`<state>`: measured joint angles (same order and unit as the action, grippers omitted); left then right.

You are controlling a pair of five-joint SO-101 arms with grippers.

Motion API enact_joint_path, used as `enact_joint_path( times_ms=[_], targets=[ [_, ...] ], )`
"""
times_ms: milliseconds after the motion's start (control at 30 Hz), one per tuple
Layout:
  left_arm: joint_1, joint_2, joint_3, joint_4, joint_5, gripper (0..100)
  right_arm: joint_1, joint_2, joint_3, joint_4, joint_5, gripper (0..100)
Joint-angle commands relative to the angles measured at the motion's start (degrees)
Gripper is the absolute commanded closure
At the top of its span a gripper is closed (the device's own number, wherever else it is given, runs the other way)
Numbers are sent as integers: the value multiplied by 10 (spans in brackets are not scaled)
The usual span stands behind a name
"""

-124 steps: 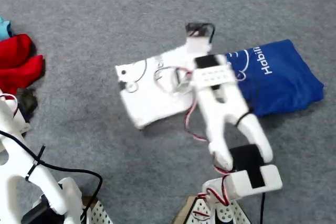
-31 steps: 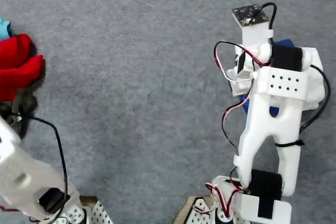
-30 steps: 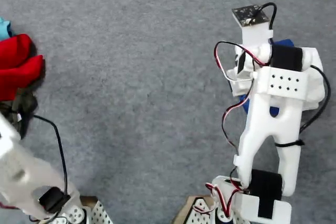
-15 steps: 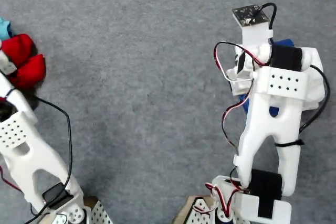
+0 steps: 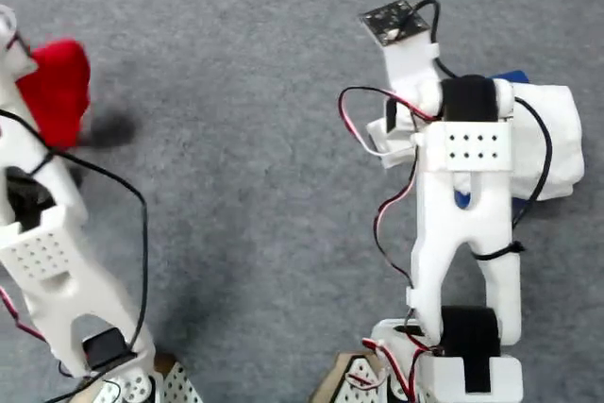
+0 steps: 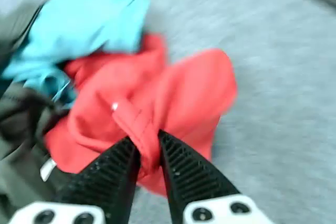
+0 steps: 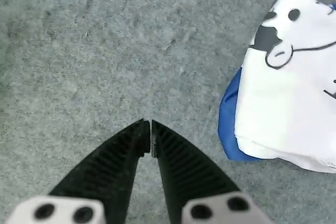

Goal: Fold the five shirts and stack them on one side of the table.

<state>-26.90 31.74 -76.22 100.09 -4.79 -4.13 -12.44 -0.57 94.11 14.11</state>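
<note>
Crumpled red cloth shirt (image 6: 184, 93) sits pinched in the left gripper (image 6: 148, 140) — the right gripper (image 7: 147, 125), closed and empty, hangs near a folded white shirt (image 7: 294, 93).

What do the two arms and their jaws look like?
Both arms are white plastic with black motor blocks. The right arm carries a plate with small holes, loose red, white and black wires, and a dark circuit board. The left arm has a similar holed plate and a black cable. The left gripper and right gripper have black tapered jaws, ribbed inside, on white bases.
</note>
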Motion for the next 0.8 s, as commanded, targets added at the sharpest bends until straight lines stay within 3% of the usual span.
enact_joint_path(
  times_ms=[0, 200, 333, 600, 767],
  targets=[
    [55, -95, -27, 9, 3, 983, -7, -32, -5, -10, -6, 977],
    [153, -208, 95, 8, -4, 982, -8, -32, -5, -10, -4, 977],
    [198, -229, 224, 7, -56, 982, -10, -28, -5, -11, -2, 976],
    [282, -397, 431, 7, -61, 982, -10, -28, -4, -60, -1, 976],
    [358, -545, 571, 7, -132, 982, -10, -28, -1, -75, -1, 976]
  ],
)
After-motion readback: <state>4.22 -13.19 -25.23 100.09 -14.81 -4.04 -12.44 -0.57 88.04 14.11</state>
